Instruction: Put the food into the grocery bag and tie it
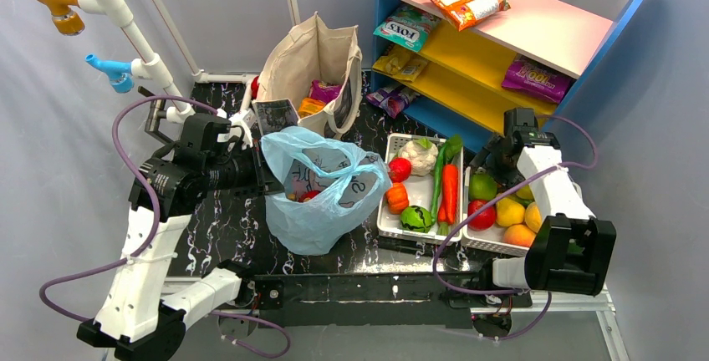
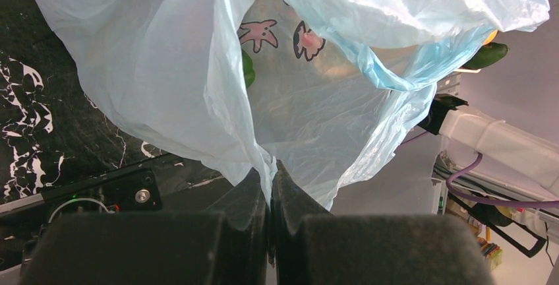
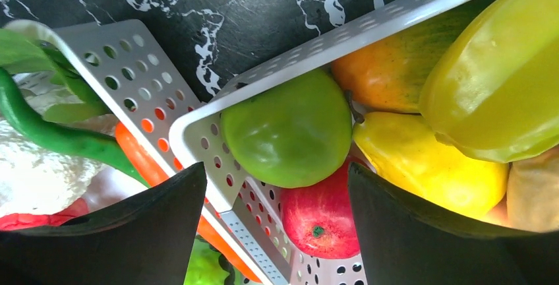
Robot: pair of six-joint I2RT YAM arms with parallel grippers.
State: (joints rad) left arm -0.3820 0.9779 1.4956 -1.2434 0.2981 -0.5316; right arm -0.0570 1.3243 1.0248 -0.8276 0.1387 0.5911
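The left tool (image 2: pixel 270 174) is pinching its two dark fingers tight on a fold of the grocery bag (image 2: pixel 165 80), with the thin film rising out of the closed tips and fanning away ahead of it. The bag is a crinkly, translucent light-blue plastic printed with pink starfish (image 2: pixel 258 33). It is slumping open-mouthed on the bench (image 1: pixel 209 219) right in front of that tool, one handle loop (image 1: pixel 358 174) lying across its mouth. Red and orange pieces (image 1: pixel 303 196) are showing inside, and a green shape (image 2: pixel 248 68) is showing through the wall.

Across the bench, the right tool (image 3: pixel 273 173) is hanging with its fingers spread wide and gripping nothing. Directly under it, a glossy green apple (image 3: pixel 287 136) is sitting in the corner of a white perforated plastic tray (image 3: pixel 369 31). A red apple (image 3: pixel 323 218) is lying just beside the green one, with smooth yellow fruit (image 3: pixel 428 163) crowding alongside. A second tray (image 3: pixel 132 67), just beside the first on the side towards the left tool, is holding a carrot (image 1: pixel 450 192), a long green pepper (image 3: pixel 46 133) and a knobbly white cauliflower (image 1: pixel 420 155).

The bench is gleaming black with white marble veining. Beyond the bag, a stiff beige canvas tote (image 1: pixel 311 56) is standing upright. Past the trays, a blue, pink and yellow shelf (image 1: pixel 543 31) is carrying foil snack packets (image 1: pixel 471 3), and grey walls (image 1: pixel 226 10) are closing in behind.
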